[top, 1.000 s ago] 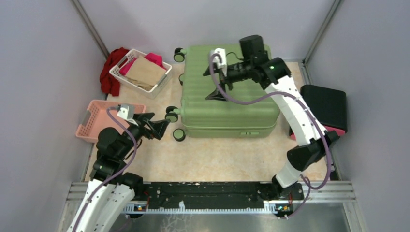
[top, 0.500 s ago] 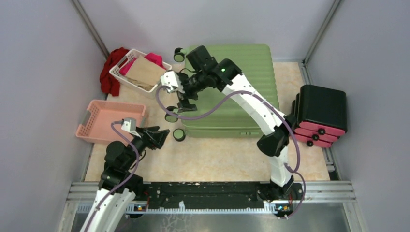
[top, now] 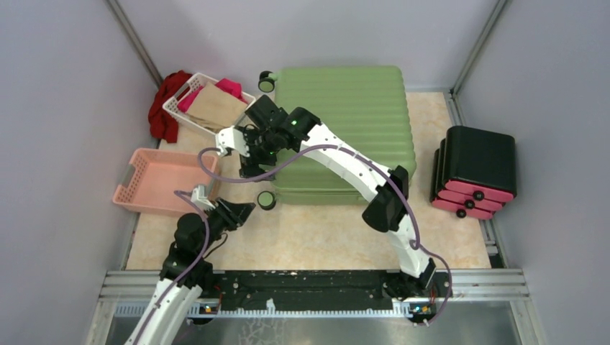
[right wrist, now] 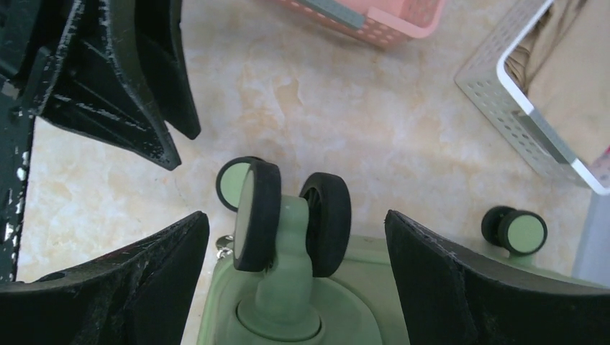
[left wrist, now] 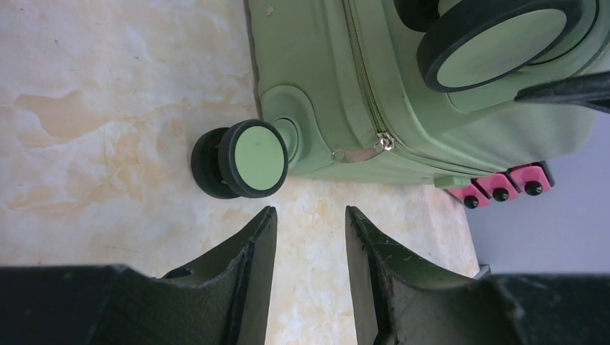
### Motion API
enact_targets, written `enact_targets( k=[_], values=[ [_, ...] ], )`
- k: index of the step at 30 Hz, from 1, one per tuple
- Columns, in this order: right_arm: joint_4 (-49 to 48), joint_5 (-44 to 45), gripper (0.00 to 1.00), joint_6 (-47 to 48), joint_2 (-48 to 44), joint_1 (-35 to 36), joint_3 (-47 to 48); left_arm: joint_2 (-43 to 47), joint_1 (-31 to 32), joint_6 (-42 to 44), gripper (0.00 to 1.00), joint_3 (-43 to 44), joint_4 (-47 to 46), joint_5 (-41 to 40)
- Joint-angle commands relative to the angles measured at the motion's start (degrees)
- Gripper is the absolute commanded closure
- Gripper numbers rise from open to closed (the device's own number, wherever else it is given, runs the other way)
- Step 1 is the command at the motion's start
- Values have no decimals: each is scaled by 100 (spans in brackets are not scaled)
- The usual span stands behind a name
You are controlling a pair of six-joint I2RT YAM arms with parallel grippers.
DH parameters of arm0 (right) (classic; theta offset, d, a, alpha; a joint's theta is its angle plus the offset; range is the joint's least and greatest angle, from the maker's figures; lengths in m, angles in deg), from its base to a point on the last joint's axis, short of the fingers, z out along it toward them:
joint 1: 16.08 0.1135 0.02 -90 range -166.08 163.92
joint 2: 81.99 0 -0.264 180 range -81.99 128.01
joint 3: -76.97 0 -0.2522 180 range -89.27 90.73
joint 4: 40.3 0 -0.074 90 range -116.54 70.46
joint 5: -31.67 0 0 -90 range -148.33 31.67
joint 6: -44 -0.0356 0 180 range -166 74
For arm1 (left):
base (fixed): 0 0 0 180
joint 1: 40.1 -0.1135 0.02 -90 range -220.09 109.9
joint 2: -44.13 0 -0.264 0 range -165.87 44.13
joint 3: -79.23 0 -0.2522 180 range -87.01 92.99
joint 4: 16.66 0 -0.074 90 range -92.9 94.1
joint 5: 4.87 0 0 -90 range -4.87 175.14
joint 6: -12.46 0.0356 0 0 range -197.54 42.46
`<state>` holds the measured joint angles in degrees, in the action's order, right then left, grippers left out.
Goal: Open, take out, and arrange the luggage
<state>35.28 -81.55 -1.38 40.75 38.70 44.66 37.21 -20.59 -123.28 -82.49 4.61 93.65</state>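
The luggage is lying flat and shut at the middle of the floor, towards 12 o'clock from the arm bases, with its casters facing 9 o'clock. Nothing is taken out yet; the task is judged to be at its opening step. In the left wrist view the zipper pull is hanging at the near corner, just beside the lower caster wheel.

The left gripper is hovering low at 7 o'clock of the case, jaws narrowly parted and gripping nothing, aimed at that corner, probably to take the pull. The right gripper is reaching across the lid to the 9 o'clock edge, jaws spread wide to either side of a twin caster without touching it. It is holding nothing, and is presumably placed to steady the case.

The surface is a beige marbled floor, enclosed by plain grey walls. A pink basket is sitting at 9 o'clock, and a white basket with folded items and a red cloth at 10 o'clock. Black-and-pink stacked cases are standing at 3 o'clock, well apart from the case.
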Motion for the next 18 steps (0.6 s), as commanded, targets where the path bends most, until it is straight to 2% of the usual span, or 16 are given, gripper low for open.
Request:
enact_targets(
  k=[1,8,11,14,17,18],
  values=[
    [-363,627,10,-384,39,72,72,22,-4,-264,53,-203,-603,165],
    [39,635,22,-440,340,106,153,-142,-1,-140,51,-332,-1038,280],
    [253,557,28,-445,513,120,356,-255,0,24,41,-373,-1282,428],
    [464,415,44,-360,588,133,501,-394,-1,70,35,-688,-1873,643],
    [730,308,75,-189,588,138,725,-591,-2,76,33,-1110,-2908,897],
    [778,321,81,-121,548,138,758,-696,-3,153,33,-1225,-3233,998]
  ],
)
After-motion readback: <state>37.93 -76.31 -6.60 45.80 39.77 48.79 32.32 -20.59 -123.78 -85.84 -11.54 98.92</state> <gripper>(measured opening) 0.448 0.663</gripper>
